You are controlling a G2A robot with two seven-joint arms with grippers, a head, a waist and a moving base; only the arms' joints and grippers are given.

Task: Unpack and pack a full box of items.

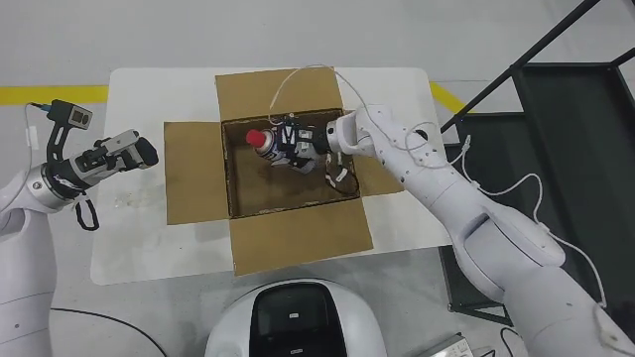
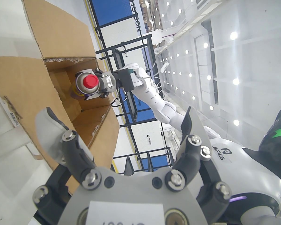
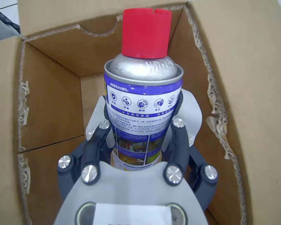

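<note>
right hand (image 3: 144,111) clenched round the body of the spray can (image 3: 142,87), one finger on each side of the label, below the shoulder. red cap (image 3: 145,33) is on and points away from the wrist.

the can is inside the mouth of the cardboard box (image 3: 238,76). bare cardboard floor shows beneath and beside it. whether it touches the floor, i cannot tell. in the top view it lies tilted, cap toward the box's left wall.

flaps (image 1: 298,238) are folded outward over the white tabletop (image 1: 139,238).

left hand (image 2: 118,118) released, fingers spread, grasping nothing. it hangs over the tabletop just beside the left flap (image 1: 193,172), facing the box.

step in hand (judgement): the can is being carried between box and tabletop. direction cannot be told from this moment.

next move:
- if unpacking, rise straight until the can clears the walls, then swing out over the tabletop and set it down.
- if packing, lower it until it rests on the floor, and only then let go.
- either way, keep the grip firm: a smooth round can could slip or roll.
</note>
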